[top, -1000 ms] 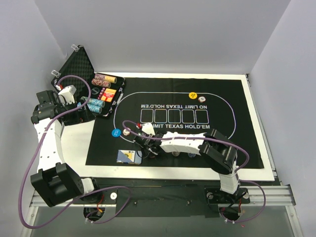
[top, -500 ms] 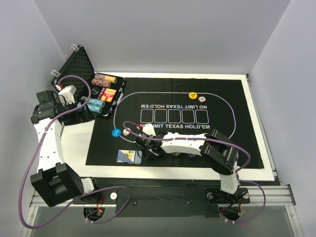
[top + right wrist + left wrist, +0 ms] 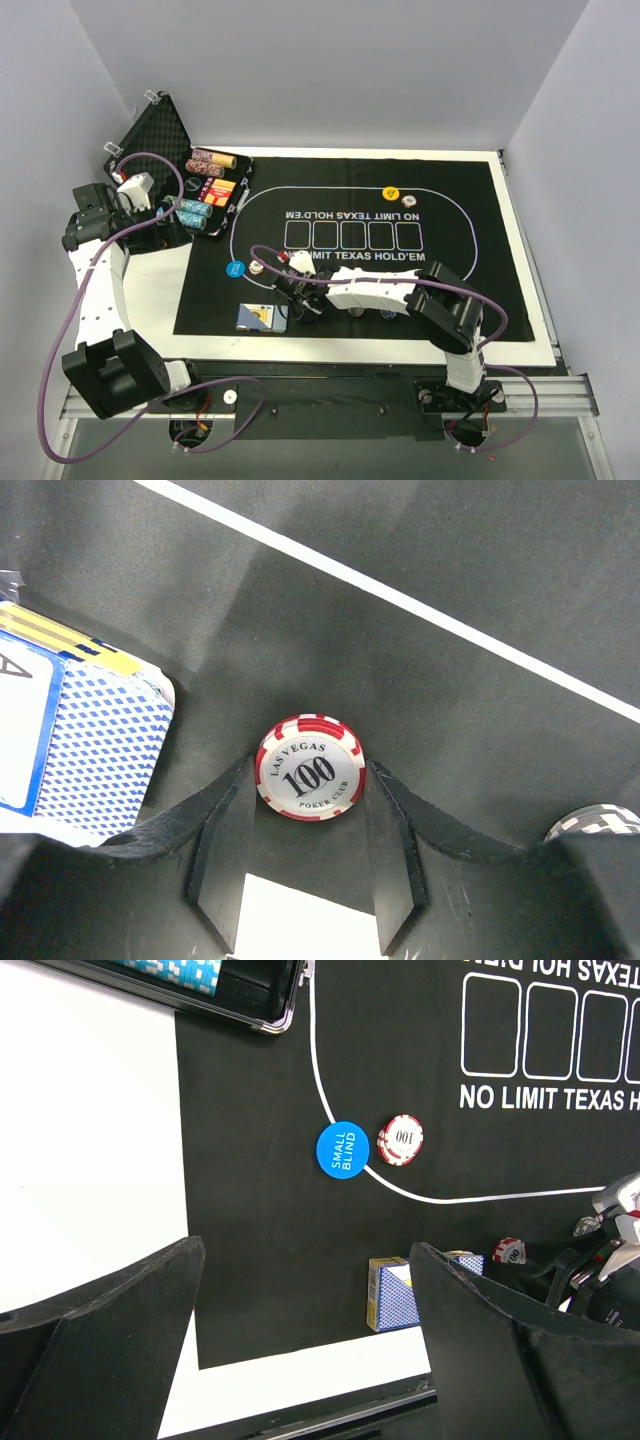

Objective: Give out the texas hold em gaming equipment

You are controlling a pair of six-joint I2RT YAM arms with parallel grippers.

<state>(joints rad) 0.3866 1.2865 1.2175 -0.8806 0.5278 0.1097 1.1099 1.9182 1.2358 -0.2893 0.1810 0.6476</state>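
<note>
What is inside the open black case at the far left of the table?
Rows of speckled poker chips, blue ones, and red and yellow pieces show. The left arm covers part of the case; anything there cannot be seen.

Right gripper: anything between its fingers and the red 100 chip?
Nothing visible. The red 100 chip lies flat on the mat between the fingers of the right gripper; the card deck sits apart, beside it.

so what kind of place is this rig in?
Looks like a lab robot cell dressed as a poker table: plain white enclosure walls, a black Texas Hold'em felt mat, an open chip case at left.
</note>
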